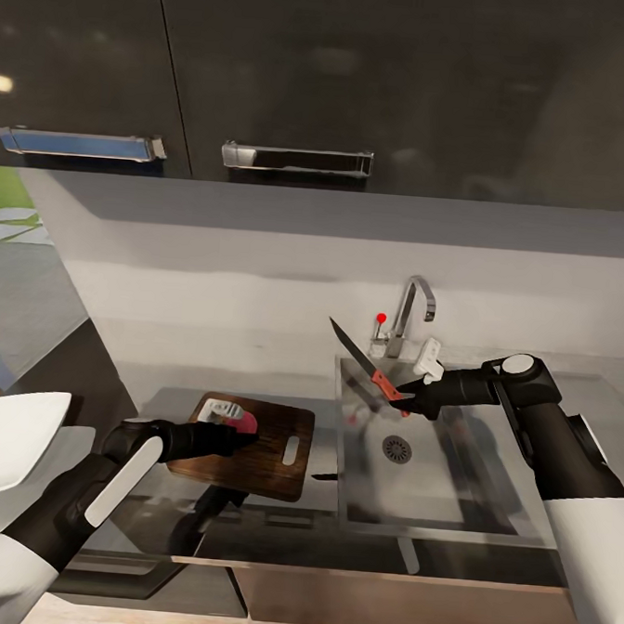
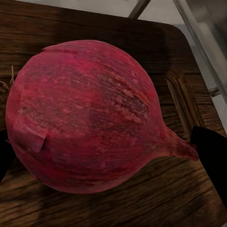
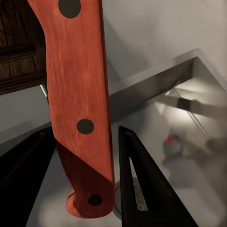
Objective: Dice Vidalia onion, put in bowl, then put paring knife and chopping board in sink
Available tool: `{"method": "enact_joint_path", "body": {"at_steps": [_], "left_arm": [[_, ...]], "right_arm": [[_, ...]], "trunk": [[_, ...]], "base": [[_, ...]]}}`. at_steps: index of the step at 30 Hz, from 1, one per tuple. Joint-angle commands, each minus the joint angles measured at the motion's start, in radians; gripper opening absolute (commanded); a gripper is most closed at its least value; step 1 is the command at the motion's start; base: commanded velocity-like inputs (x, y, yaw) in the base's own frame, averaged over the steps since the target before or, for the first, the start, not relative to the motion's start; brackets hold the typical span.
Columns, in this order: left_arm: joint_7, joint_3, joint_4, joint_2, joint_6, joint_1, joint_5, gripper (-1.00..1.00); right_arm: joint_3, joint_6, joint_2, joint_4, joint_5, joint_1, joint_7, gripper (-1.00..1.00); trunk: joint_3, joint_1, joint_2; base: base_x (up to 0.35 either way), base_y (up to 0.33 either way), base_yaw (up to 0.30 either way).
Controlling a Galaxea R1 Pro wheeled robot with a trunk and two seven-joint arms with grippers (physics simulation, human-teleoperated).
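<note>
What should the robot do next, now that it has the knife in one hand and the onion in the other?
Probably carry the paring knife across to the chopping board. The right gripper holds the knife by its red handle over the sink, blade raised, while the left gripper has the whole Vidalia onion resting on the board. Nothing is cut yet.

Soft even light, dim under dark cabinets (image 1: 273, 67); faint glare on sink (image 1: 447, 508) steel; render slightly blurred, shadows soft.

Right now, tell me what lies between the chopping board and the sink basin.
Head view: a strip of grey countertop with a small dark pointed object on it separates chopping board from sink.
</note>
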Motion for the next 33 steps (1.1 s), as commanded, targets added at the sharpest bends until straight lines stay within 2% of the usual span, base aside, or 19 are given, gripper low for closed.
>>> {"method": "enact_joint_path", "body": {"at_steps": [1, 6, 7, 24, 29, 33], "left_arm": [[-0.003, -0.002, 0.036, 0.001, 0.003, 0.000, -0.004, -1.00], [-0.003, -0.002, 0.036, 0.001, 0.002, 0.000, -0.004, -1.00], [-0.003, -0.002, 0.036, 0.001, 0.002, 0.000, -0.004, 1.00], [-0.003, -0.002, 0.025, 0.007, 0.002, 0.000, -0.004, 1.00], [-0.002, -0.001, -0.037, 0.019, 0.005, 0.000, -0.004, 1.00], [0.002, 0.003, -0.119, 0.045, 0.008, 0.000, -0.004, 1.00]], "right_arm": [[0.001, 0.009, -0.001, -0.001, 0.004, -0.001, 0.004, -1.00], [0.001, 0.009, -0.001, -0.001, 0.004, -0.001, 0.004, -1.00], [0.001, 0.009, -0.001, -0.001, 0.004, -0.001, 0.004, -1.00], [0.001, 0.009, -0.001, -0.001, 0.004, -0.001, 0.004, -1.00], [0.001, 0.009, -0.001, -0.001, 0.004, -0.001, 0.004, -1.00], [0.001, 0.009, -0.001, -0.001, 0.004, -0.001, 0.004, -1.00]], "trunk": [[-0.002, 0.001, -0.002], [-0.002, 0.001, -0.002], [-0.002, 0.001, -0.002], [-0.002, 0.001, -0.002], [-0.002, 0.001, -0.002], [-0.002, 0.001, -0.002]], "base": [[0.000, 0.000, 0.000], [0.000, 0.000, 0.000], [0.000, 0.000, 0.000], [0.000, 0.000, 0.000], [0.000, 0.000, 0.000], [0.000, 0.000, 0.000]]}}
